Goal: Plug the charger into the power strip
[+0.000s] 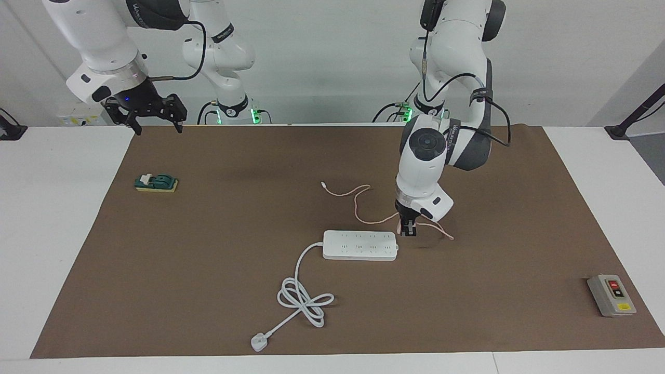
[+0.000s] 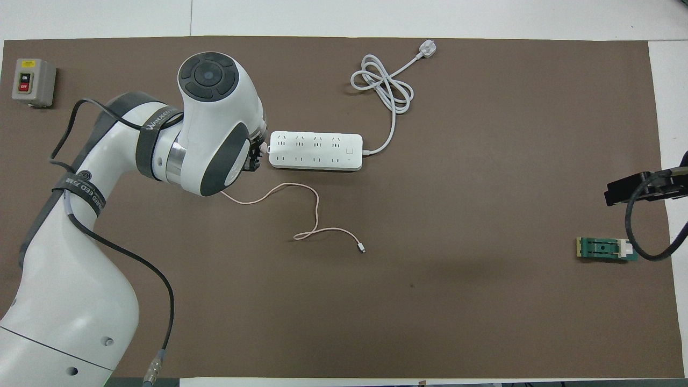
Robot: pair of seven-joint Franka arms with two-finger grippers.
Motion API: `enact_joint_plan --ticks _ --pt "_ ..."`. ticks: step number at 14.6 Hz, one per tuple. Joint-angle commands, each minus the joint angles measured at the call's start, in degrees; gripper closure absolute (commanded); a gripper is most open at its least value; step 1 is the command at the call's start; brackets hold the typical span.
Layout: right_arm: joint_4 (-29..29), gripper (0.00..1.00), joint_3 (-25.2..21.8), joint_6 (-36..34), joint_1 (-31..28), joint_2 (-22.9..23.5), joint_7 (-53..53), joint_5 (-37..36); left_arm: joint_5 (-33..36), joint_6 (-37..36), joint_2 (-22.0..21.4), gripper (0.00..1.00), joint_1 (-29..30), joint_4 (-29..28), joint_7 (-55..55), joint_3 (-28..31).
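Charger (image 1: 404,226) sits pinched in my left tool (image 1: 408,231), a little above the surface (image 1: 208,234), just beside the power strip (image 1: 360,245) at its end toward the left arm; pink cable trails toward the robots. My right tool (image 1: 156,117) waits raised, fingers spread wide, holding nothing.

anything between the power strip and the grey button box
Only the left gripper, shut on the charger at the power strip's end; bare mat up to the button box, facing view.
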Motion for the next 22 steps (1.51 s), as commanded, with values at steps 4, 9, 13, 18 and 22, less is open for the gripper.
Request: enact_joint_plan --ticks 4,9,13,18,22 --pt "-0.7 0.00 0.9 -0.5 -1.1 -1.2 -0.5 0.8 1.8 2.8 -1.6 1.00 -4.8 -4.4 -8.8 1.0" --pt "-0.7 0.00 1.0 -0.3 -0.9 -1.2 -0.4 0.8 2.0 2.7 -2.5 1.00 -5.7 -7.0 -9.8 1.0" --pt "-0.6 0.00 1.1 -0.2 -0.9 -1.2 -0.3 0.8 3.4 3.6 -2.6 1.00 -5.1 -7.4 -9.7 1.0" --pt "-0.6 0.00 1.1 -0.2 -0.8 -1.2 -0.4 0.8 4.2 4.3 -1.6 1.00 -4.8 -5.9 -9.6 1.0" --pt "-0.6 0.00 1.1 -0.2 -0.8 -1.2 -0.4 0.8 3.7 2.8 2.1 1.00 -4.6 -0.5 -9.6 1.0"
